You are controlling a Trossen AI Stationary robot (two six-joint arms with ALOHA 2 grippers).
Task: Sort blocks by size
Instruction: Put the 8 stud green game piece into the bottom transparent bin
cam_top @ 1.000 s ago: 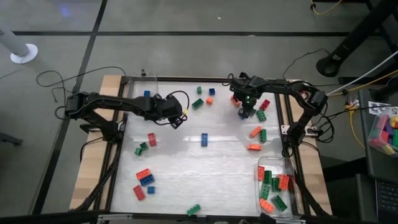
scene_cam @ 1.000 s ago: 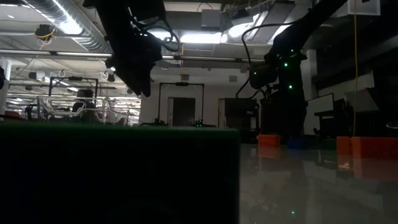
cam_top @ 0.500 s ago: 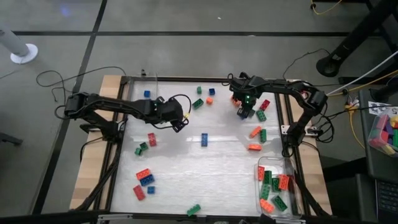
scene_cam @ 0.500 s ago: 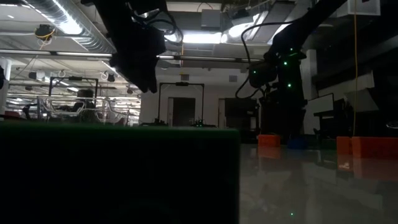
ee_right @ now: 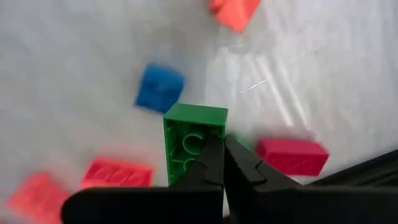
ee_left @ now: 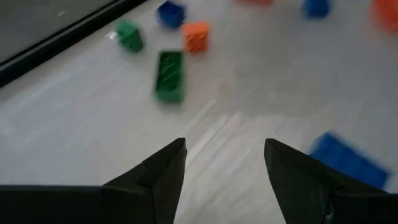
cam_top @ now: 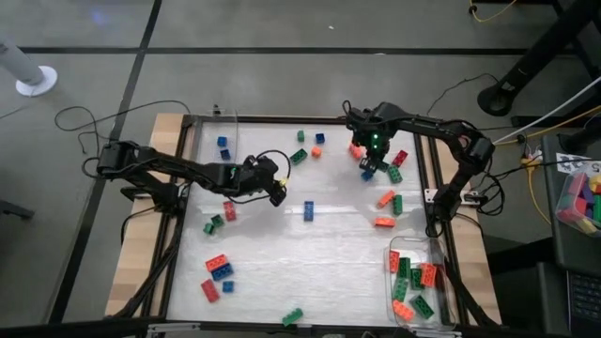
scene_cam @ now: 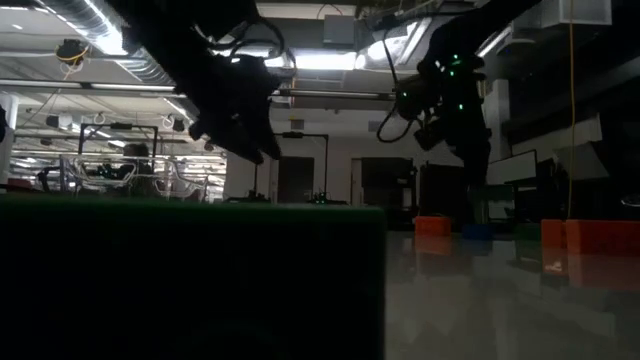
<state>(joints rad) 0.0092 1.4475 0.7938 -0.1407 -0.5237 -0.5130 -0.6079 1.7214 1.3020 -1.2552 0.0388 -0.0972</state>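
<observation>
Your right gripper (ee_right: 219, 163) has its jaws clamped on a green brick (ee_right: 194, 140), hanging long-axis-down over the desk's (cam_top: 329, 244) far-right blocks. The clear bin (cam_top: 439, 258) (rectangular bricks inside) lies toward the desk's near-right corner, nearer this arm. Your left gripper (ee_left: 224, 162), jaws apart, hovers mid-desk over nothing.

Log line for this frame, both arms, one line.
right gripper: shut on green block, lifted at table's far right | left gripper: open, empty, mid-table near blue block

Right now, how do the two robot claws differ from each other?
The left gripper is open and holds nothing, while the right gripper is shut on a green block. The left gripper hangs over bare table near a blue block at the middle; the right gripper is at the far side among red blocks and blue ones. Both have two dark fingers.
</observation>
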